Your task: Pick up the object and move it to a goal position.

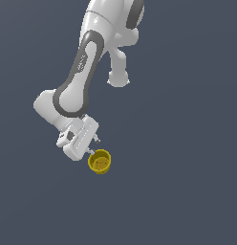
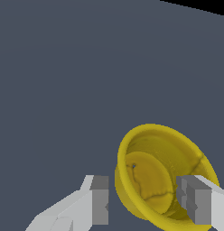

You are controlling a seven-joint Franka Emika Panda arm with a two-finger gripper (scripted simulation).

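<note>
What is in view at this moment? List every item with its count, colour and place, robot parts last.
cup: one, yellow, hollow side facing the wrist camera, at the lower right of the wrist view, partly behind the right finger; in the exterior view just off the end of the gripper.
floor: one, plain dark blue-grey, filling the background of both views.
arm: one, white with dark grey trim, coming in from the top of the exterior view.
gripper: one, white with grey fingertips, open, the left finger to the left of the cup, the right one in front of its opening; contact with the cup cannot be told.
</note>
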